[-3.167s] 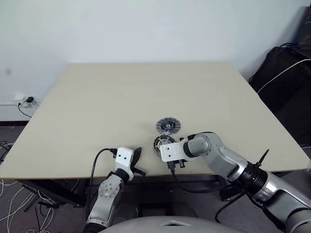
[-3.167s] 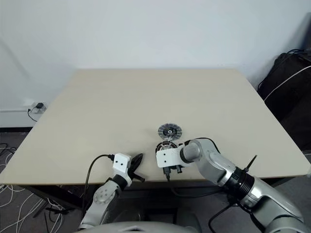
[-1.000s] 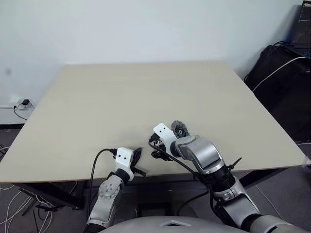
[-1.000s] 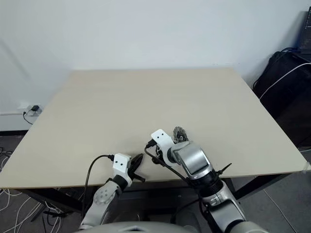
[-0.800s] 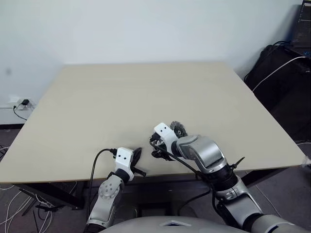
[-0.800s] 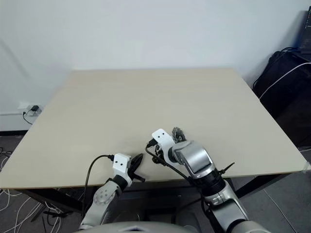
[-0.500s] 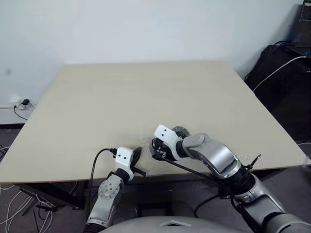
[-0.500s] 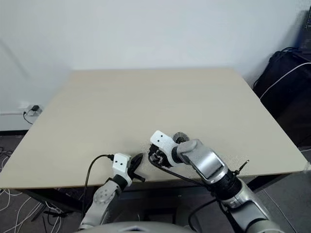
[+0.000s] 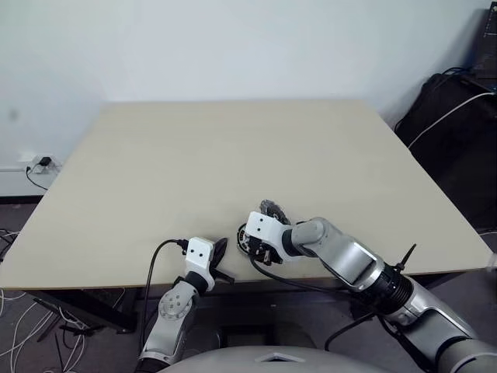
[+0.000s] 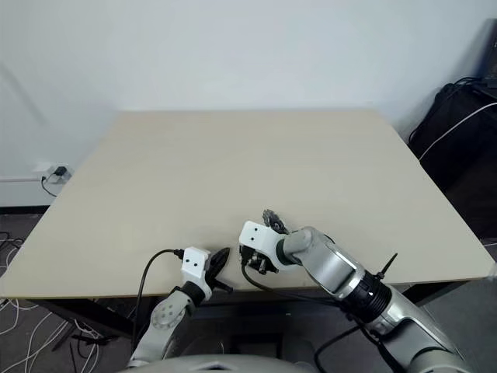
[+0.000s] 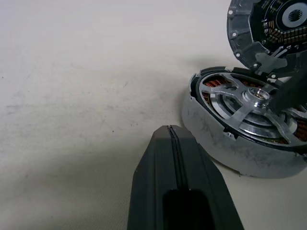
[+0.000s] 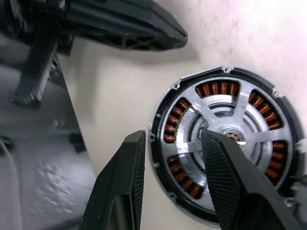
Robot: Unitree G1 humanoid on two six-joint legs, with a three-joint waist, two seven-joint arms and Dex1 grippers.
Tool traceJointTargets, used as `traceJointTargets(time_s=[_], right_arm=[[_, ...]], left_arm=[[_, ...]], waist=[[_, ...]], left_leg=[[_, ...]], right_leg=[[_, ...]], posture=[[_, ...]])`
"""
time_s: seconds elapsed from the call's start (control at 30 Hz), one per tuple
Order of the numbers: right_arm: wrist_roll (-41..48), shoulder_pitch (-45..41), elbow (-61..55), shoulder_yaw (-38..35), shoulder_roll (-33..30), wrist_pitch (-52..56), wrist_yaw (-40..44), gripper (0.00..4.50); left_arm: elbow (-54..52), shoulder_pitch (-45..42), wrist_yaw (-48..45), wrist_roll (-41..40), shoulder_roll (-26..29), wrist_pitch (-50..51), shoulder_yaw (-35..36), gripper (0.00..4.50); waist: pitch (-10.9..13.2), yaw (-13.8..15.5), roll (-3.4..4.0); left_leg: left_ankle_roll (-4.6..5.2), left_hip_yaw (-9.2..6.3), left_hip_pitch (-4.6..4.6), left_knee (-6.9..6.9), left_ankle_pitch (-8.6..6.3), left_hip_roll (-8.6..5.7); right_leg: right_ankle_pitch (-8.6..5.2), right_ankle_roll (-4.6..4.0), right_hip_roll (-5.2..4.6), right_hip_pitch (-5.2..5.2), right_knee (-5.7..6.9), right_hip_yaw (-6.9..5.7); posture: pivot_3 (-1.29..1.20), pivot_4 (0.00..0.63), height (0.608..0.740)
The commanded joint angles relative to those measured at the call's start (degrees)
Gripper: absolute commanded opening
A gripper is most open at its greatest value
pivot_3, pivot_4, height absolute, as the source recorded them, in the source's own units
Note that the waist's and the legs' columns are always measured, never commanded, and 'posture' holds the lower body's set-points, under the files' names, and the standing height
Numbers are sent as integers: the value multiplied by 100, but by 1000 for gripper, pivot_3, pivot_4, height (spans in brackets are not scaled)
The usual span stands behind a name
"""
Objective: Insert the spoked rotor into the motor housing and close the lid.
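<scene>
The motor housing (image 11: 225, 139) lies flat near the table's front edge, with copper windings showing under the silver spoked rotor (image 12: 249, 134) seated in it. The lid (image 9: 270, 208) stands tilted on edge at the housing's far side. Its inner face (image 11: 268, 24) shows, and it leans on the outer side of one right finger. My right gripper (image 12: 173, 135) hangs over the housing, pointing down, jaws apart with nothing between them. One fingertip (image 12: 211, 136) is close to the rotor's hub. My left gripper (image 11: 171, 132) is shut and empty, level, just left of the housing.
The table's front edge (image 9: 256, 273) runs right in front of the housing. The beige tabletop (image 9: 233, 155) stretches away beyond it. A black bag (image 9: 458, 116) with a white cable stands off the right side, and cables and a wall socket (image 9: 43, 162) are on the left.
My right wrist has rolled over the housing, and the lid has come down from raised to tilted at the housing's far side. The left arm is still.
</scene>
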Motion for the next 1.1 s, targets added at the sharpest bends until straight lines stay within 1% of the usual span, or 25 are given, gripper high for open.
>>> traceJointTargets(time_s=[0.03,0.17,0.37,0.87,0.97,1.1], right_arm=[[-551,-249,-158,318,-404,-821,379,1931],[-805,-320,-239,432,-666,-1221,838,1931],[-1273,-373,-148,492,-778,-1574,1233,1931],[-2122,-293,386,488,-515,-1976,1577,1931],[-2203,-251,467,431,-449,-2005,1589,1329],[-2304,-186,537,345,-374,-1960,1558,91]], left_arm=[[-91,-54,-29,-52,-26,-128,28,0],[-74,-47,-35,-66,-20,-142,48,0],[-89,-41,-24,-76,-38,-135,48,0],[-29,-71,23,-80,-70,-171,71,0],[-84,-34,28,-78,-71,-159,68,0],[-125,-4,31,-75,-70,-149,63,0]], waist=[[0,6,0],[0,11,-1],[1,31,-3],[0,77,-4],[-3,79,-4],[-6,62,-11]], left_leg=[[0,0,0,0,0,0],[0,0,0,0,0,2],[0,0,1,2,1,2],[-1,0,2,3,1,2],[-1,0,3,6,1,1],[-3,0,13,6,1,3]], right_leg=[[0,0,0,0,0,0],[0,0,2,-1,1,-1],[0,0,1,2,1,-1],[0,-1,1,2,2,-1],[1,0,1,5,2,-1],[1,0,3,15,5,0]], posture=[[0,0,740],[0,0,740],[0,0,740],[0,0,740],[0,0,740],[0,0,740]])
